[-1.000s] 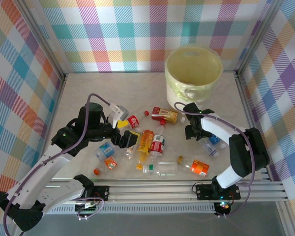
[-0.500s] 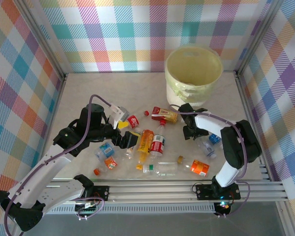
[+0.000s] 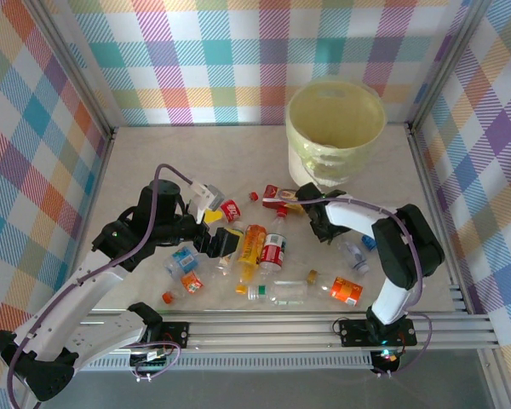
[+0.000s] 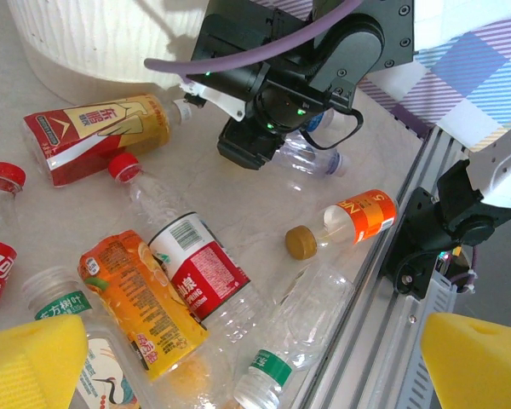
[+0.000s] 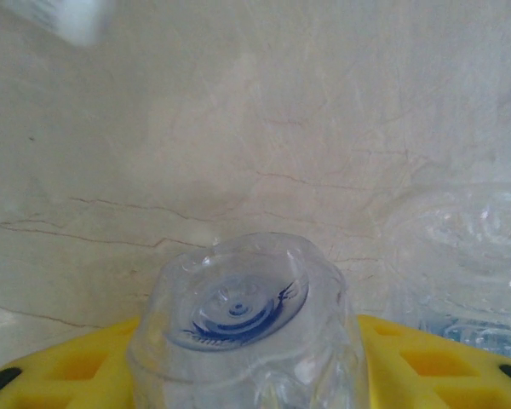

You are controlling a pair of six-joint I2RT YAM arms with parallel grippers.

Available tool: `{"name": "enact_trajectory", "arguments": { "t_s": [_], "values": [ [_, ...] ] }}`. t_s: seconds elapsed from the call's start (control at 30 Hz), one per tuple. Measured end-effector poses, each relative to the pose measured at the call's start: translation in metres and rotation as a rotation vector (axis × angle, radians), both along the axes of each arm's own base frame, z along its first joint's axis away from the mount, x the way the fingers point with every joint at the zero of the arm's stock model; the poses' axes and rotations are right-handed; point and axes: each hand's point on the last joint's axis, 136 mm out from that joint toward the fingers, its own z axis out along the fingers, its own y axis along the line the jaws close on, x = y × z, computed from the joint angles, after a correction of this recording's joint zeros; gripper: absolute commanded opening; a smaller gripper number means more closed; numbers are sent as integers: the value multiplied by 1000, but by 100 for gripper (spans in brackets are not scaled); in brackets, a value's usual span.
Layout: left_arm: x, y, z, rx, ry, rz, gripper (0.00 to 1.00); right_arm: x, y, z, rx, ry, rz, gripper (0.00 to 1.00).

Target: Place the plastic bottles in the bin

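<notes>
Bottles (image 3: 260,247) litter the middle of the pale, marble-veined bench (image 3: 170,162). They are small ones of thin clear plastic, some crumpled, with glossy red, orange, green or blue labels and coloured screw caps. They lie on their sides in a loose heap between the two arms, all outside the large round pale-yellow plastic bin (image 3: 311,153). The bin stands at the far right of the bench, with a filmy translucent liner folded over its rim and a handle slot in its side.

The right pincer (image 3: 324,226) is down at the bench just in front of the bin. Its yellow foam pads (image 5: 68,375) are closed against the sides of a clear moulded bottle (image 5: 243,332), whose round base faces the wrist camera with bluish print showing through.

The left pincer (image 3: 224,244) hovers over the heap, spread wide, with nothing between its yellow foam blocks (image 4: 30,362). Below it lie a squashed orange-labelled bottle (image 4: 136,298), a red-and-white labelled bottle (image 4: 200,264) and a clear bottle with a green band (image 4: 268,366). Further off are a stubby orange bottle with a dull gold cap (image 4: 358,217) and, nearest the bin, a flattened red-and-gold bottle (image 4: 98,132).
</notes>
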Motion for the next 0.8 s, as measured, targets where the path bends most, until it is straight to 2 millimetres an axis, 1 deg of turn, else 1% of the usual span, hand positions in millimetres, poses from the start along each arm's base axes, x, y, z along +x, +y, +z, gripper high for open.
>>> {"name": "enact_trajectory", "arguments": {
  "t_s": [0.23,0.37,0.53,0.63,0.8],
  "values": [
    [0,1,1,-5,-9,1,100,9,21,17,-68,-68,113,53],
    [2,5,4,-5,-42,31,100,7,44,37,-62,-118,208,53],
    [4,20,16,-12,-124,101,100,10,75,81,9,-225,286,53],
    [1,30,23,-30,-179,138,100,13,88,105,58,-273,307,53],
    [-1,37,30,-50,-228,166,100,11,109,137,170,-297,343,53]
  ]
}}
